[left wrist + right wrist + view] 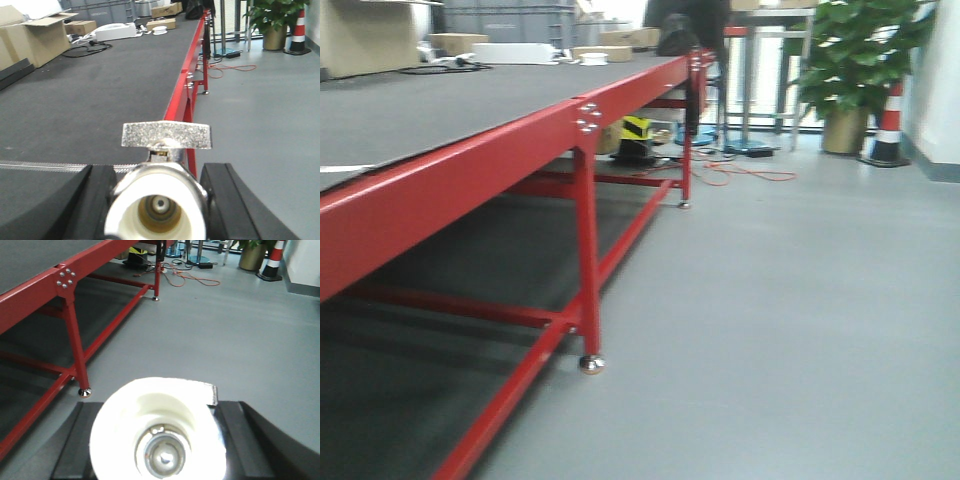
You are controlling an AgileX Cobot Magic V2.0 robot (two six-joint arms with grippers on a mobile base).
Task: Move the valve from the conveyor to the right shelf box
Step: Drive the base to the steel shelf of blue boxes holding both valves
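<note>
In the left wrist view my left gripper point(159, 202) is shut on a silvery valve point(150, 225). Its white end cap faces the camera and its flat lever point(166, 135) points up, with black fingers point(92, 200) on both sides. It hangs over the dark grey conveyor point(100, 95) near the red right rim. In the right wrist view my right gripper point(160, 445) is shut on a second valve point(150, 410), white cap towards the camera, above the grey floor beside the conveyor point(30, 260). The conveyor point(440, 100) also shows in the front view. The right shelf is out of view.
The conveyor's red frame and legs point(585, 250) stand on the grey floor point(800, 320). Cardboard boxes point(35, 40) and white items point(115, 31) lie at the belt's far end. A potted plant point(850, 60), a striped cone point(890, 120) and orange cables point(740, 175) are at the far right.
</note>
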